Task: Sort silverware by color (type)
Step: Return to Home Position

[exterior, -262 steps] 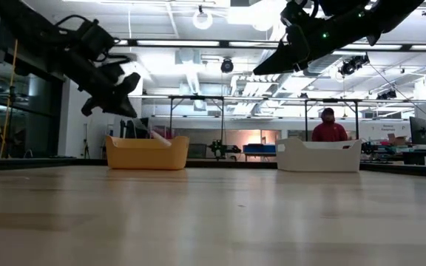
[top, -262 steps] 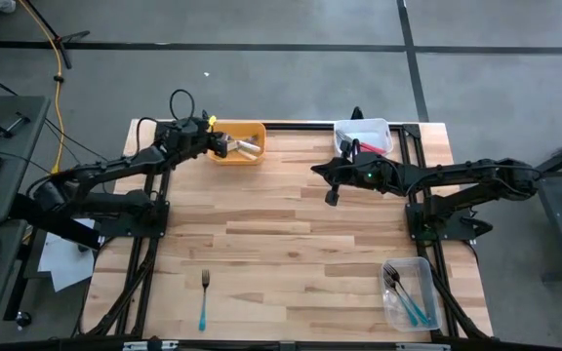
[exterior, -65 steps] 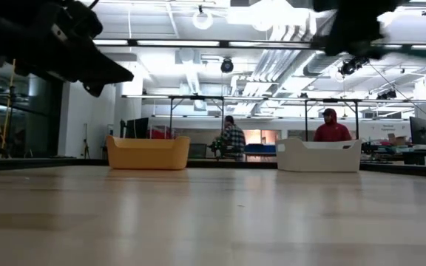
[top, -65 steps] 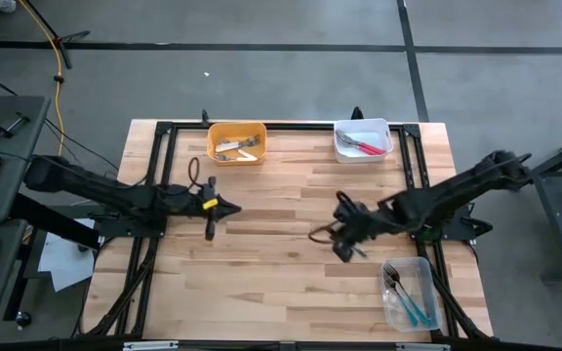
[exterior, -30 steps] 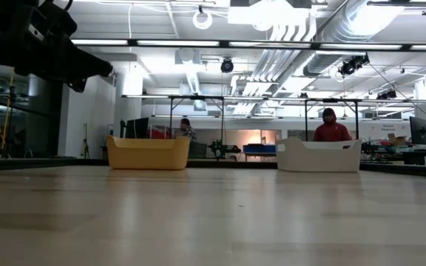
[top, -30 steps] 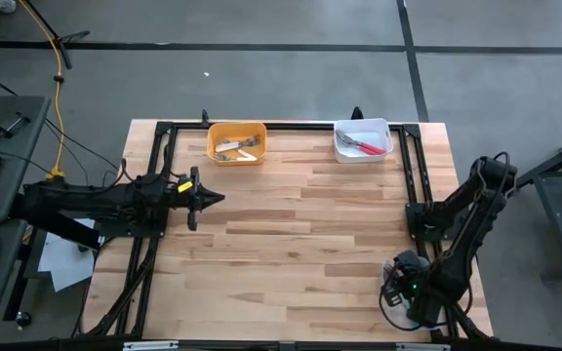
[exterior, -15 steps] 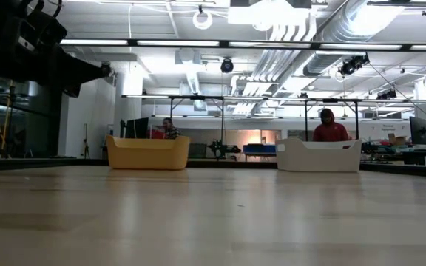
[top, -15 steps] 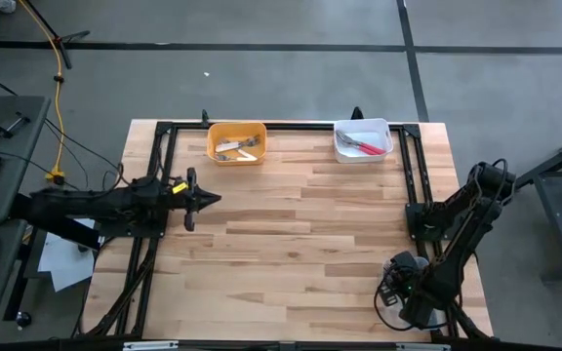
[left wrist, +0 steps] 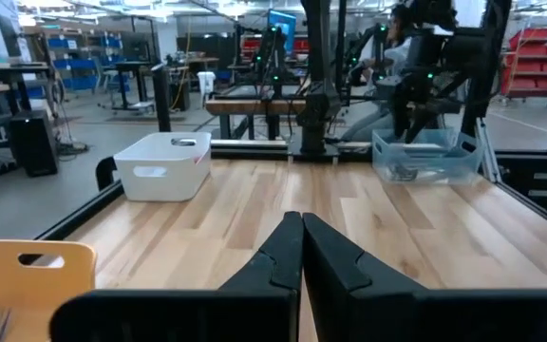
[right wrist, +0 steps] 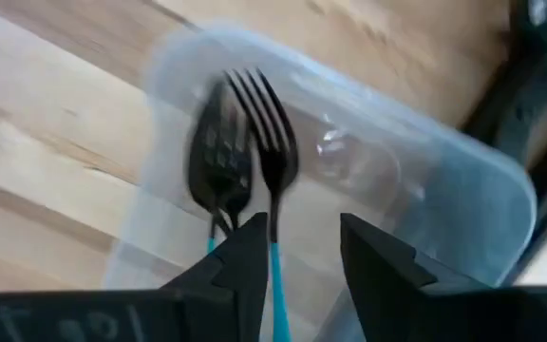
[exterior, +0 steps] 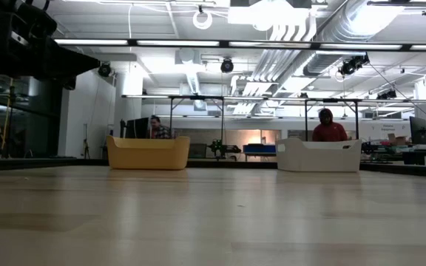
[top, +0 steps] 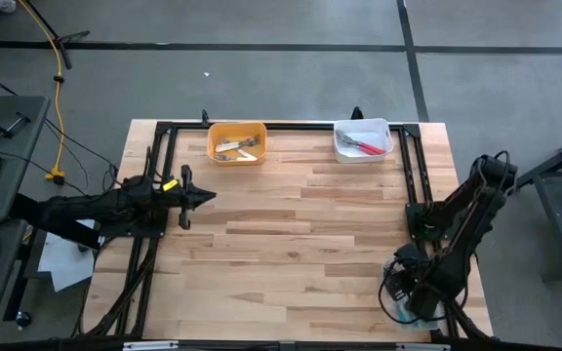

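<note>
In the right wrist view two forks with teal handles (right wrist: 272, 152) lie side by side in the clear bin (right wrist: 463, 180), heads away from the fingers. My right gripper (right wrist: 298, 255) hangs open just over them at the table's near right corner (top: 413, 291). White-handled forks (top: 238, 147) lie in the yellow bin (top: 236, 142), and red-handled forks (top: 364, 145) lie in the white bin (top: 363, 138). My left gripper (top: 185, 198) is shut and empty above the table's left side. My right gripper's fingers come from above, pointing down into the clear bin. One fork's teal handle (right wrist: 275, 271) runs close along the inner side of one finger (right wrist: 251, 266). Whether they touch, I cannot tell.
Black frame rails (top: 413, 166) run along the table's edges. The wide middle of the wooden top (top: 291, 234) is bare. In the low view people stand in the room behind the yellow bin (exterior: 146, 152) and the white bin (exterior: 319, 156).
My left gripper has drawn back toward the table's left edge, still shut. My right arm has come down over the clear bin at the near right corner.
</note>
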Tool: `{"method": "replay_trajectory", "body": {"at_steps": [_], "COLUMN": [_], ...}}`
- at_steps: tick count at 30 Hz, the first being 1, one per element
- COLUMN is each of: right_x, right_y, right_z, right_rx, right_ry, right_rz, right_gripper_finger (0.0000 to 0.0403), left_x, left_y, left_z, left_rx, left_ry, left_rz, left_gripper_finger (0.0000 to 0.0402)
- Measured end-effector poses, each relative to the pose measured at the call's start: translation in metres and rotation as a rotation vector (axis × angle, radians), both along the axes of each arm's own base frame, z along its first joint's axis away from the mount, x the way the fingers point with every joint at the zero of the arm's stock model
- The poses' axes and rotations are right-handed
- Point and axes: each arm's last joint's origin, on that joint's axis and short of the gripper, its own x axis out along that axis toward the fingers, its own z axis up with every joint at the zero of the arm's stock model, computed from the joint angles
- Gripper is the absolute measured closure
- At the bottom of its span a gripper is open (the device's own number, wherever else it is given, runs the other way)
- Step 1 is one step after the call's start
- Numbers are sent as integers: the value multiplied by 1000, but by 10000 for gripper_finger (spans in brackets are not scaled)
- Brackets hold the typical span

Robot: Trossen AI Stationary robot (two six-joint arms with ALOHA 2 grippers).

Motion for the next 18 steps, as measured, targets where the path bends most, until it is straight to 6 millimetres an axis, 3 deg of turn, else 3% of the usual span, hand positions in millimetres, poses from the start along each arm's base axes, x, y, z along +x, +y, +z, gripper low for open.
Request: {"method": "replay_trajectory", "body": {"at_steps": [5,10,12,18], "right_x": [3,18,28,70], "right_y": [-17,-39,-49,-70], "right_z": [18,34,39,58], "right_rx": [-45,-167,-241,-491], "right_ry": [-160,-331,-380,-537], "right_rz": [91,277,383,800], "right_gripper_finger": [315,376,395,401], "left_x": [0,0,0,0], "left_y": [2,2,2,2], "left_z": [0,0,0,0], "left_rx": [-9,-23,-20,-51], "left_ry": [3,1,1,0], "left_rz": [19,21,21,20], "left_gripper_finger": [401,401,401,401]}}
